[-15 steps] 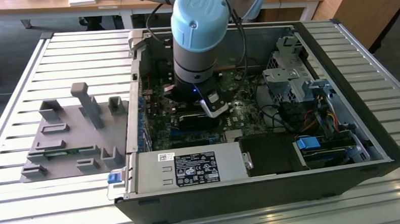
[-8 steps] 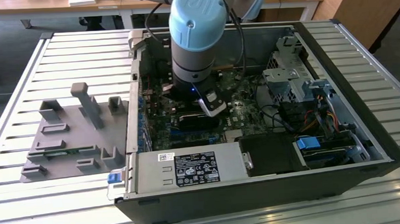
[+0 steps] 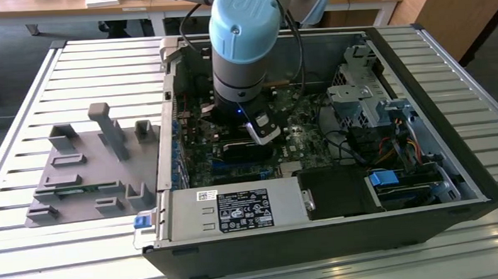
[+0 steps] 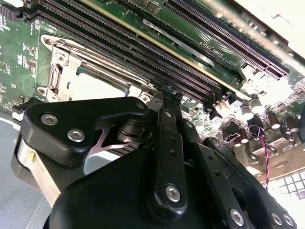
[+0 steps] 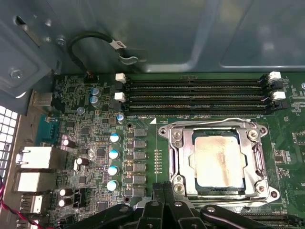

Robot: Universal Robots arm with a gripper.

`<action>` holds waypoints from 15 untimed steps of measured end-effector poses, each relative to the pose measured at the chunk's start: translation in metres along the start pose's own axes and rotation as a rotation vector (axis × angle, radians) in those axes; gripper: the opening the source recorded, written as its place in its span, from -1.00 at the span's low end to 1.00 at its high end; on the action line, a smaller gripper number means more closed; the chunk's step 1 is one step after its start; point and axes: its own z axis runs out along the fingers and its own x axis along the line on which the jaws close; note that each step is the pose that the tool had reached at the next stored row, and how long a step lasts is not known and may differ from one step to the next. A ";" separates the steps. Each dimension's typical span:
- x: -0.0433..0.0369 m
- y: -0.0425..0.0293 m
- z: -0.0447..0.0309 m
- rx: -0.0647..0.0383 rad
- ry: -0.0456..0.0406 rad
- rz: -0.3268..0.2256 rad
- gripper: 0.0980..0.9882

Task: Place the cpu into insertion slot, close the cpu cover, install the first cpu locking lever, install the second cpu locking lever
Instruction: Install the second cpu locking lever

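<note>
My fingers [image 5: 162, 195] meet at their tips, holding nothing, right beside the cover [image 5: 218, 160]. It lies flat over the chip [image 5: 217, 160], whose silver top fills its window; the socket underneath is hidden.

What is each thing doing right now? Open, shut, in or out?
cpu: lying flat in the insertion slot.
cpu cover: closed down over the cpu, framing it.
memory slots: all but one empty, white end clips showing.
computer case: side open, board showing.
gripper: fingers together, holding nothing, beside the slot.
</note>
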 end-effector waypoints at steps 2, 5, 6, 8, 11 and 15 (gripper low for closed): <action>0.0001 0.0002 -0.0005 0.000 0.0000 0.000 -0.98; 0.0002 0.0009 -0.0026 0.000 -0.0001 0.000 -0.98; 0.0003 0.0012 -0.0036 0.000 0.0000 0.000 -0.98; 0.0003 0.0016 -0.0049 0.000 0.0000 0.000 -0.98; 0.0004 0.0020 -0.0060 0.000 -0.0001 0.000 -0.98; 0.0004 0.0021 -0.0064 0.000 -0.0001 0.000 -0.98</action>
